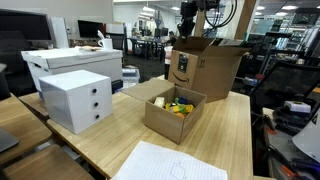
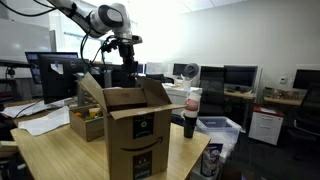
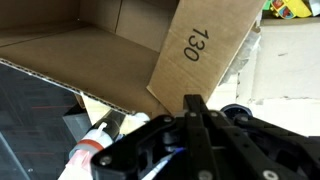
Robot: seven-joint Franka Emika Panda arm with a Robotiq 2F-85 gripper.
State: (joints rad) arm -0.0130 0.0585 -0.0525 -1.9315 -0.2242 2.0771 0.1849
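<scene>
Brown corrugated cardboard is making up the big open box [image 1: 205,68] we are looking at. It is sitting upright on a pale wood-grain table [image 1: 225,130], with its flaps sticking up and a black arrow logo on its side. Just beside it a smaller, lower cardboard box [image 1: 172,112] is lying open, holding yellow and green items. Nearby we are seeing a smooth white three-drawer unit [image 1: 77,98] and a white sheet of paper [image 1: 170,163] at the table's edge.

Above the big box the gripper [image 1: 188,33] is hanging, pointing straight down over the opening. The white, rounded arm [image 2: 95,18] is arching in from the upper left and bending down at the wrist. The jaws are pressed together, and we are not seeing anything between them.

In the wrist view we are looking past the dark closed fingers [image 3: 193,110] at a raised flap marked "130" and the box's bare inside. In an exterior view we are also finding a dark cup [image 2: 190,125] next to the big box and office monitors [image 2: 240,78] behind.
</scene>
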